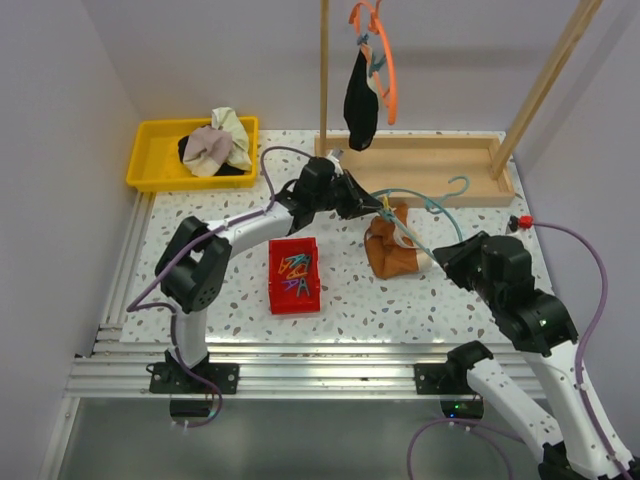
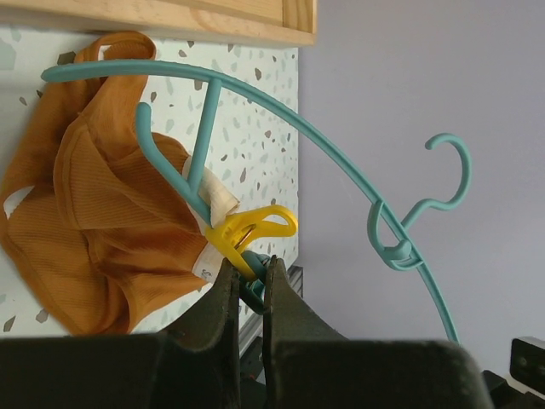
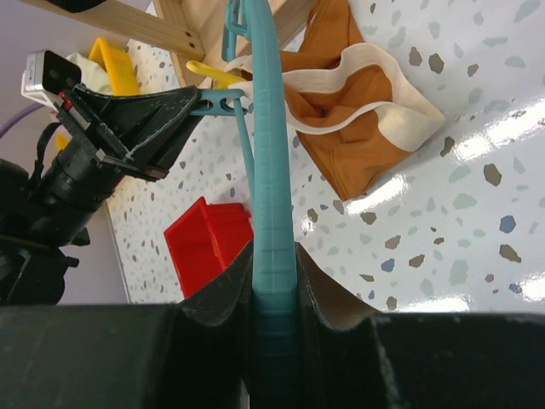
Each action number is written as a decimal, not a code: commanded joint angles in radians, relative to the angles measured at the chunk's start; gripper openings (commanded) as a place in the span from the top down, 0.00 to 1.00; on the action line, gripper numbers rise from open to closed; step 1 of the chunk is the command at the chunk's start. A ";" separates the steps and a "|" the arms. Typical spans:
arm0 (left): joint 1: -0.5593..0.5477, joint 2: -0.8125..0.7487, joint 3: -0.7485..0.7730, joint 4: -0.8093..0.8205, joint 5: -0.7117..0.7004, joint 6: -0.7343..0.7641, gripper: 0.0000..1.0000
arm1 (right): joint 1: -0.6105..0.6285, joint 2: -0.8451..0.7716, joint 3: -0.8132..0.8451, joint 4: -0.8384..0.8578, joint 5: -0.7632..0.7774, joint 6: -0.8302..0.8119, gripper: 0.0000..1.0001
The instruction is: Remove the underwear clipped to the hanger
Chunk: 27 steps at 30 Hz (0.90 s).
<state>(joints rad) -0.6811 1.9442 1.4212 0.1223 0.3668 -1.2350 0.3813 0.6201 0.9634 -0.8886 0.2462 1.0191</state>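
Observation:
The rust-brown underwear [image 1: 390, 255] [image 2: 94, 230] [image 3: 358, 128] with a cream band lies on the table, fastened to a teal hanger [image 1: 440, 205] [image 2: 341, 136] [image 3: 268, 153] by a yellow clip [image 2: 251, 230] [image 3: 213, 71]. My left gripper [image 1: 378, 207] [image 2: 249, 268] is shut on a teal clip on the hanger, right beside the yellow clip's lower end. My right gripper [image 1: 447, 255] [image 3: 274, 256] is shut on the hanger's long arm. The black underwear [image 1: 360, 100] hangs from an orange hanger [image 1: 388, 70] at the back.
A red bin [image 1: 295, 275] [image 3: 209, 243] of coloured clips sits in front of the left arm. A yellow tray [image 1: 150, 160] with a pale cloth bundle [image 1: 220, 140] is at the back left. A wooden stand base [image 1: 430, 165] with upright posts spans the back.

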 commanded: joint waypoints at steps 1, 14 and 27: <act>-0.014 -0.110 -0.024 0.229 0.101 -0.067 1.00 | -0.004 -0.028 -0.046 -0.115 0.074 0.084 1.00; -0.014 -0.099 -0.001 0.192 0.144 -0.155 0.50 | -0.005 -0.071 -0.088 -0.004 0.019 -0.036 1.00; 0.003 -0.243 -0.040 -0.069 0.086 0.076 0.62 | -0.005 -0.030 -0.014 0.011 0.038 -0.221 1.00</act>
<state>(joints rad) -0.6930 1.8332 1.3872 0.1570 0.4763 -1.2984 0.3790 0.5751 0.8974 -0.9016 0.2531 0.8726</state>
